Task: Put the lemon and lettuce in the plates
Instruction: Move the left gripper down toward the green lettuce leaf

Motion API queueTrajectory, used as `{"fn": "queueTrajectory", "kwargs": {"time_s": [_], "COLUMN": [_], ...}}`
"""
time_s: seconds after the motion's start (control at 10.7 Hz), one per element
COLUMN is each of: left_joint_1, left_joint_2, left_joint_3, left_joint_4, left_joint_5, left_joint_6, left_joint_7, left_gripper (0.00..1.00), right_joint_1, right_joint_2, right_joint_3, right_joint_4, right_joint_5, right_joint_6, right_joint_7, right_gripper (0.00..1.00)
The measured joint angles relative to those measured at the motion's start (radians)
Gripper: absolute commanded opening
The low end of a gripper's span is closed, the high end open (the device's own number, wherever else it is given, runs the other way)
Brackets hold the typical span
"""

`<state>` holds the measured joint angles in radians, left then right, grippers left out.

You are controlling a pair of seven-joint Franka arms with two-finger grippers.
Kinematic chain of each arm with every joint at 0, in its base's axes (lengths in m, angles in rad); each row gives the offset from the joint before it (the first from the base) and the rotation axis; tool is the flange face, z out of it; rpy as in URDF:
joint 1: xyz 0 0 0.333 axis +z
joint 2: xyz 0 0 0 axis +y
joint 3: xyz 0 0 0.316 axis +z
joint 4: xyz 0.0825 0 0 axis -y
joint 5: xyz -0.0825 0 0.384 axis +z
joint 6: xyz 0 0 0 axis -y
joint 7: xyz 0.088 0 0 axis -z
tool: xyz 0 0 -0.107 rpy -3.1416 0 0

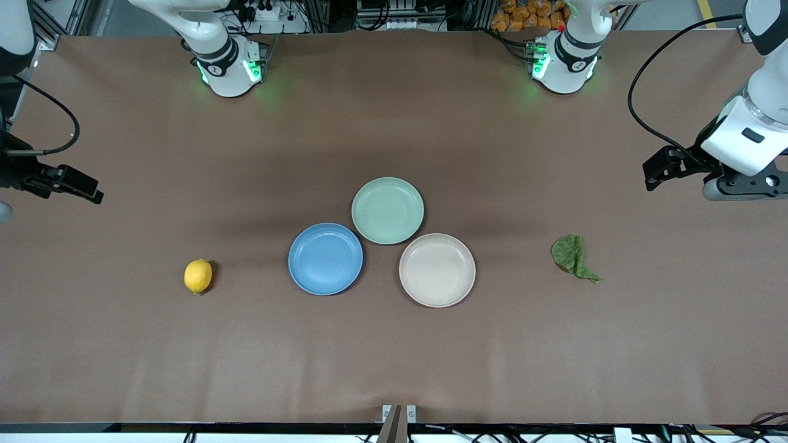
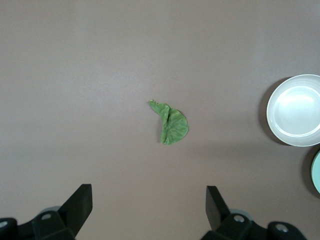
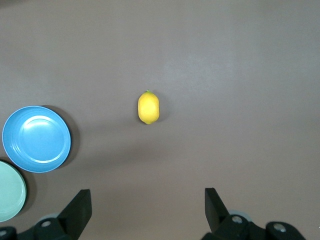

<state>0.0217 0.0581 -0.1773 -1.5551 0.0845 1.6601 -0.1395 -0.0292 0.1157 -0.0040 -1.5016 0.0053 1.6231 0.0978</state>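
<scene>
Right gripper (image 3: 147, 212) up high over bare table (image 3: 240, 75), fingers (image 3: 80, 210) wide apart, nothing btwn. Lemon (image 3: 148, 107) lies alone; blue plate (image 3: 36, 139) near it, w/ green plate (image 3: 10, 191) just beside.

Three plates are clustered at the table's middle, rims close together: the pale green plate (image 1: 388, 210) is set farthest from the front camera, the blue plate (image 1: 325, 258) toward the right arm's end, the beige plate (image 1: 437, 269) toward the left arm's end (slightly nearer the camera). The lemon (image 1: 198, 275) is found well apart from the blue plate toward the right arm's end, the lettuce (image 1: 572, 256) well apart from the beige plate toward the left arm's end.
</scene>
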Motion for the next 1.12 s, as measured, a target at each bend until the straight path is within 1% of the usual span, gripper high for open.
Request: {"fn": "queueTrajectory", "kwargs": {"time_s": [0.09,0.19,0.37,0.47,0.65,0.84,1.03,1.12], "left_joint_1": [0.0,0.001,0.007,0.008,0.007,0.006,0.004,0.006], "left_joint_2": [0.0,0.0,0.004,0.013,0.058,0.138,0.227,0.253], "left_joint_3": [0.0,0.0,0.003,0.004,0.004,0.003,0.0,0.001], "left_joint_4": [0.0,0.0,0.0,-0.002,-0.009,-0.017,-0.038,-0.075], "left_joint_5": [0.0,0.001,0.001,0.001,0.001,0.001,0.001,0.001], "left_joint_6": [0.0,0.0,0.0,-0.001,0.0,0.035,0.11,0.179], "left_joint_7": [0.0,0.0,0.0,0.0,0.0,0.002,0.002,0.002], "left_gripper": [1.0,1.0,1.0,1.0,1.0,1.0,1.0,1.0], "right_joint_1": [0.0,-0.004,-0.052,-0.074,-0.068,-0.034,0.0,0.018], "right_joint_2": [0.002,0.005,0.014,0.018,0.02,0.019,0.018,0.019], "right_joint_3": [0.0,-0.001,-0.005,-0.007,-0.003,0.002,0.004,0.005], "right_joint_4": [0.0,0.0,0.0,0.0,0.001,0.007,0.012,0.013], "right_joint_5": [0.021,0.071,0.161,0.175,0.167,0.123,0.083,0.046], "right_joint_6": [0.001,0.001,0.0,0.0,0.012,0.023,0.047,0.062], "right_joint_7": [0.0,0.002,0.001,-0.005,-0.006,-0.004,-0.003,-0.004], "right_gripper": [1.0,1.0,1.0,1.0,1.0,1.0,1.0,1.0]}}
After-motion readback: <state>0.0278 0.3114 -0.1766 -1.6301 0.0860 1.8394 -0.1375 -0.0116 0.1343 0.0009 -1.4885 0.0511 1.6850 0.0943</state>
